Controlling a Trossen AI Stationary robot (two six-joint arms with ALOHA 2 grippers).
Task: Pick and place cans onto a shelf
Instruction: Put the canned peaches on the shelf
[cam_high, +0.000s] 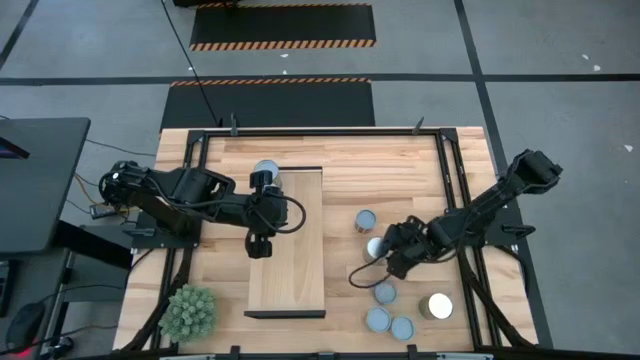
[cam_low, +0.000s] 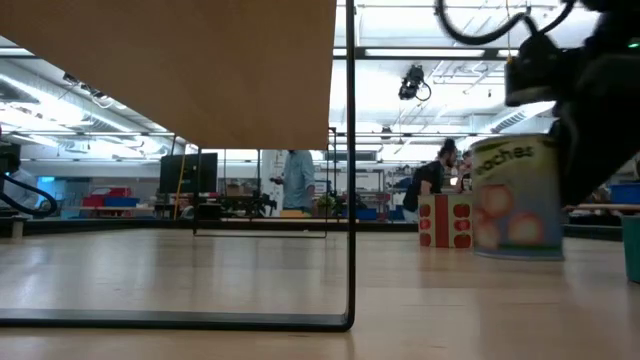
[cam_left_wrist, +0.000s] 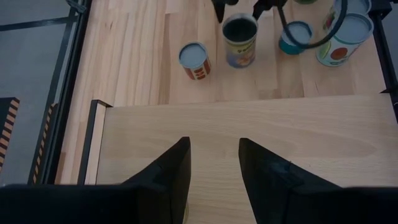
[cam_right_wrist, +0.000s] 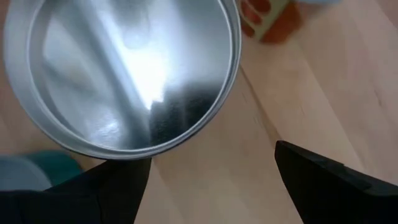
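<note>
the left gripper hovers over the shelf, fingers parted and empty; the right gripper's fingers hold a can.

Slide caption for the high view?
Left gripper over the shelf; right gripper holding a can.

We see even, bright overhead light on the table, with only soft, short shadows beside the cans. One can top near the table's right front corner glares white. In the low view, ceiling strip lights glow in the room behind, and the near can looks soft. In the right wrist view, the can lid is blurred and streaked with reflections.
</note>
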